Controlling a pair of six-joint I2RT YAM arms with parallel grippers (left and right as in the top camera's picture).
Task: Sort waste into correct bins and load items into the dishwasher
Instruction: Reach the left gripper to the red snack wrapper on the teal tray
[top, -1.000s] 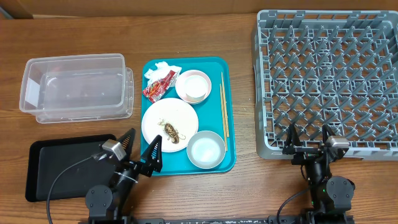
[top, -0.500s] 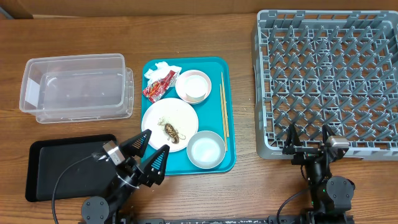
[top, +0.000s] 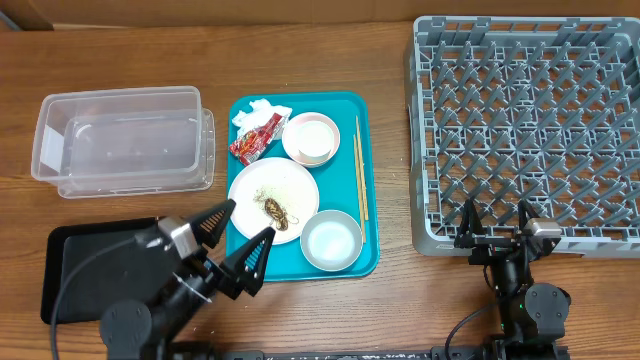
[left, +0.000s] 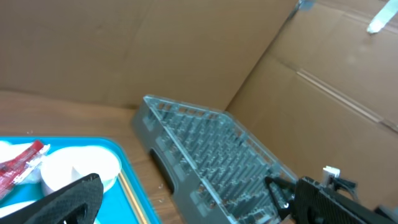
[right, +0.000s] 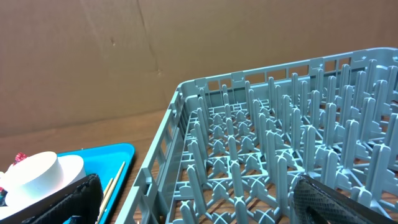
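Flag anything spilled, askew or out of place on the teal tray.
Leftovers soil the plate: a brown food scrap with loose rice grains scattered around it. A crumpled tissue and a red wrapper lie loose in the teal tray's far left corner. Nothing is tipped or broken; the chopsticks lie straight.

Wooden table (top: 300, 40): clear tub (top: 122, 140) upper left, black tray (top: 85, 270) lower left, teal tray (top: 338, 185) at centre (well laden), grey rack (top: 525, 130) filling the right.
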